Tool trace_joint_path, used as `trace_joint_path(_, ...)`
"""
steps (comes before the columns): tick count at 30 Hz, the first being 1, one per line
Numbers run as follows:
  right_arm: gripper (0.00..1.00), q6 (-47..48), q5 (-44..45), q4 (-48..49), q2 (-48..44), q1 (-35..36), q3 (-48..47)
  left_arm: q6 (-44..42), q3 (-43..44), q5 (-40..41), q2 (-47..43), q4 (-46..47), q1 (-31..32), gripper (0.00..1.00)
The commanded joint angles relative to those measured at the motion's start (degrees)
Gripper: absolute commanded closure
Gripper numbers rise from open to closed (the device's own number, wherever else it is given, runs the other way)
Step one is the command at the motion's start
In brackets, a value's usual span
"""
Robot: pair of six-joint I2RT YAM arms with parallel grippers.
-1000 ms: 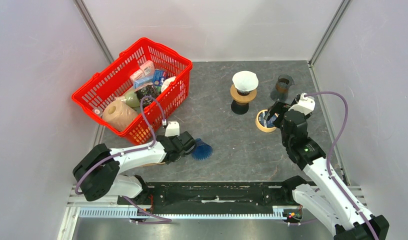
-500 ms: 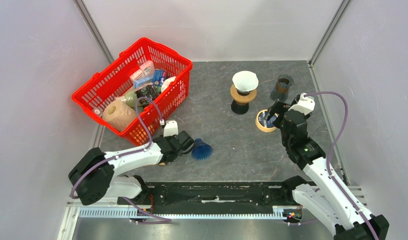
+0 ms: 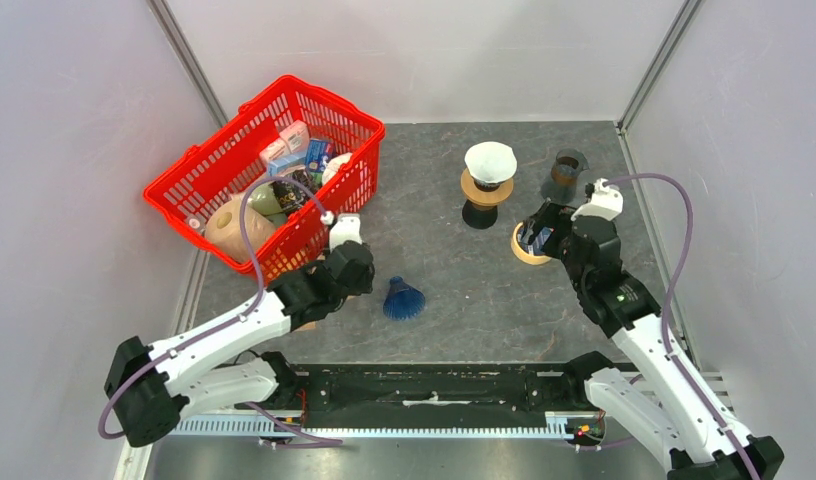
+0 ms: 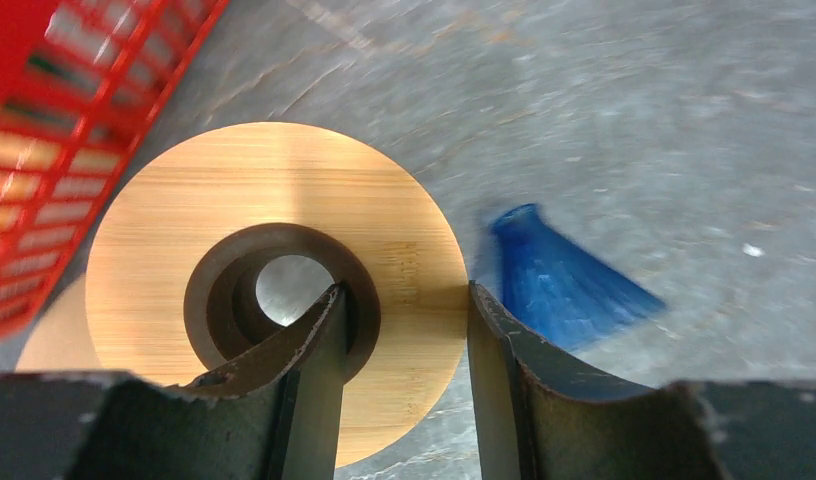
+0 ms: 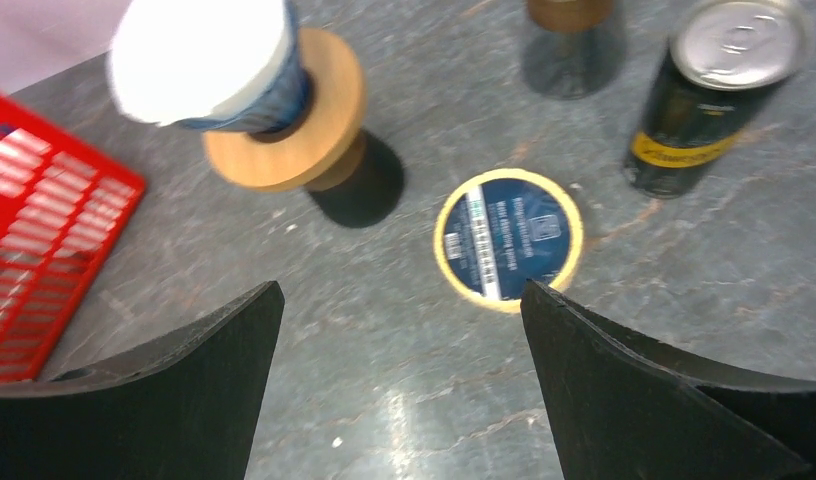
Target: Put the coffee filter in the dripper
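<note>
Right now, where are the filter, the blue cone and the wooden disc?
filter [image 5: 199,50], right wrist view, white paper top
blue cone [image 4: 569,290], left wrist view, middle of its side
wooden disc [image 4: 134,250], left wrist view, top face left of the hole

Desk: a dark grey, stone-patterned desk [image 3: 454,280] formed the floor of the enclosure.
Walls: the left wall [image 3: 74,120], back wall [image 3: 414,50] and right wall [image 3: 754,150] were plain, pale lilac-grey panels.
Corners: slim metal struts [image 3: 189,60] ran up both rear corners.
Near edge: a black rail [image 3: 424,390] lay above a ribbed metal strip.
Light: even and overhead, with soft shadows and a faint glare patch [image 5: 394,410] on the desk.
</note>
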State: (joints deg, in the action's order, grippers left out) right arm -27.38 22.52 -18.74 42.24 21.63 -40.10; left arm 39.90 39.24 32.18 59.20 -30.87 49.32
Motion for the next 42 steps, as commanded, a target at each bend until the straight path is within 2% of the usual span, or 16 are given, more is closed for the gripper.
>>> trace_joint_path(1, 0.03, 1.1, -12.9, -6.2, 2.0, 0.0, -8.4, -22.4, 7.7, -11.5, -2.3, 9.4, 0.2, 0.98)
trace_joint_path(7, 0.03, -0.7, -27.9, -16.3, 9.1, 0.0, -18.0, -46.6, 16.1, -33.6, 0.2, 8.7, 0.7, 0.98)
trace_joint_path(10, 0.03, -0.5, -33.1, -16.9, 10.4, -0.1, -20.5, -60.3, 20.6, -49.8, 3.1, 1.2, 0.8, 0.98)
trace_joint_path(11, 0.03, -0.4, -34.8, -16.8, 10.6, 0.0, -20.9, -64.6, 22.0, -52.7, 3.8, -1.0, 0.9, 0.98)
trace_joint_path(14, 0.03, -1.6, -40.4, -16.7, 11.2, -0.1, -22.2, -72.2, 25.4, -54.5, 6.0, -2.1, 1.0, 0.98)
trace_joint_path(18, 0.03, -3.9, -49.8, -16.7, 12.7, 0.0, -23.6, -86.2, 30.5, -60.4, 10.3, -10.8, 1.5, 0.98)
trace_joint_path(24, 0.12, -7.0, -60.5, -17.4, 16.0, 0.1, -24.7, -98.9, 37.9, -61.4, 16.6, -20.2, 4.5, 0.98)
trace_joint_path(32, 0.26, -3.5, -63.4, -20.2, 19.8, 1.0, -23.5, -104.9, 39.3, -62.9, 18.0, -21.3, 6.1, 0.98)
trace_joint_path(42, 0.39, -5.9, -67.8, -15.0, 20.9, 2.8, -19.4, -105.9, 40.1, -62.6, 18.7, -21.3, 7.4, 0.98)
